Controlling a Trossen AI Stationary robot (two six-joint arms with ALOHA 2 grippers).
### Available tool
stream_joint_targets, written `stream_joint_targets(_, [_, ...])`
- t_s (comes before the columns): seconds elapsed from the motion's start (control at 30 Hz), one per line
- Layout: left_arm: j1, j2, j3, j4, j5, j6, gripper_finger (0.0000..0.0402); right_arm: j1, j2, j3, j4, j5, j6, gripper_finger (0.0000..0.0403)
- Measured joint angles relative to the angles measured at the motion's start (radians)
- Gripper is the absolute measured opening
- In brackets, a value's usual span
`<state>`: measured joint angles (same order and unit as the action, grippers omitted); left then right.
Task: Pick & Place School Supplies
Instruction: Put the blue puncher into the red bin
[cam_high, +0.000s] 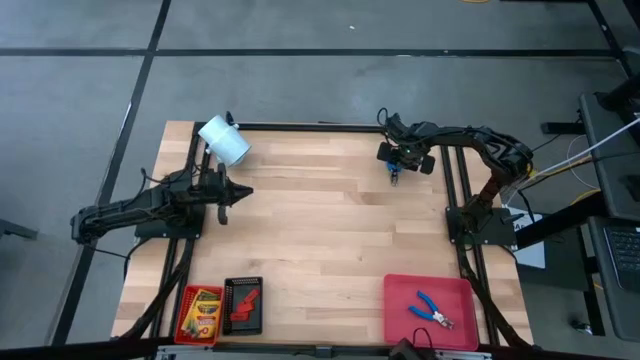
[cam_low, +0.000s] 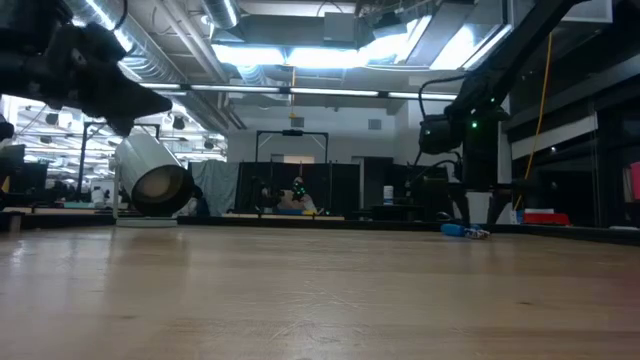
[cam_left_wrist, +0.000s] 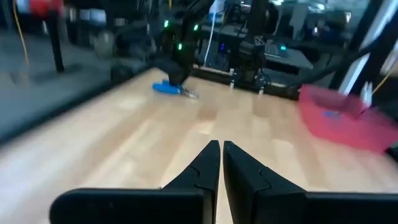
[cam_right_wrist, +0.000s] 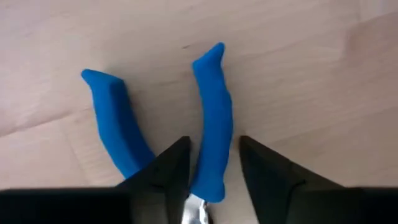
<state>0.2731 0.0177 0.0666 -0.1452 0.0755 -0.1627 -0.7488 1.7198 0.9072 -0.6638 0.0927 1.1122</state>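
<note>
Blue-handled pliers lie flat on the wooden table near its far right edge. My right gripper points down over them, open, one finger on each side of one blue handle; the other handle lies outside the fingers. My left gripper is shut on nothing and hovers over the table's left side. A second pair of blue pliers lies in the red tray at the near right. A crayon box and red pieces sit in trays at the near left. My right gripper comes at the pliers from above, its fingers across one blue handle near the pivot. A narrow gap shows on one side of the handle; whether the other finger touches it, I cannot tell. The pliers lie flat on the table.
A pale blue-white cylinder sits tilted on a stand at the far left, close behind my left arm. A small red tray and a black tray stand side by side at the near left edge. Bare wood lies between the arms.
</note>
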Motion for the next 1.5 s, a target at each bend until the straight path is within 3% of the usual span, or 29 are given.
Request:
stream_joint_targets(0.2, [0.0, 0.003, 0.0, 0.001, 0.019, -0.325, 0.0017, 0.082, 0.027, 0.002, 0.023, 0.091, 0.002, 0.0045])
stream_joint_targets(0.4, [0.0, 0.003, 0.0, 0.0, 0.012, -0.41, 0.0016, 0.182, -0.051, -0.01, 0.02, 0.14, -0.071, 0.0046])
stream_joint_targets(0.6, [0.0, 0.003, 0.0, 0.0, 0.012, -0.393, 0.0017, 0.308, -0.297, -0.056, 0.092, 0.239, -0.267, 0.0046])
stream_joint_targets(0.73, [0.0, 0.003, 0.0, 0.0, 0.012, -0.393, 0.0016, 0.387, -0.547, -0.269, 0.35, 0.048, -0.419, 0.0046])
stream_joint_targets(0.83, [0.0, 0.003, 0.0, 0.0, 0.012, -0.393, 0.0016, 0.424, -0.758, -0.466, 0.538, -0.095, -0.382, 0.0046])
stream_joint_targets(0.97, [0.0, 0.003, 0.0, 0.0, 0.01, -0.393, 0.0019, 0.5, -1.041, -0.661, 0.555, -0.217, -0.271, 0.0046])
stream_joint_targets(1.1, [0.0, 0.003, 0.0, 0.001, 0.011, -0.393, 0.002, 0.64, -1.265, -0.717, 0.432, -0.303, -0.185, 0.0046])
stream_joint_targets(1.27, [0.0, 0.003, 0.0, 0.003, 0.009, -0.393, 0.002, 0.863, -1.396, -0.718, 0.38, -0.31, -0.084, 0.0046])
stream_joint_targets(1.5, [0.0, 0.003, 0.0, 0.004, 0.008, -0.393, 0.002, 1.169, -1.399, -0.718, 0.481, -0.258, 0.035, 0.0046])
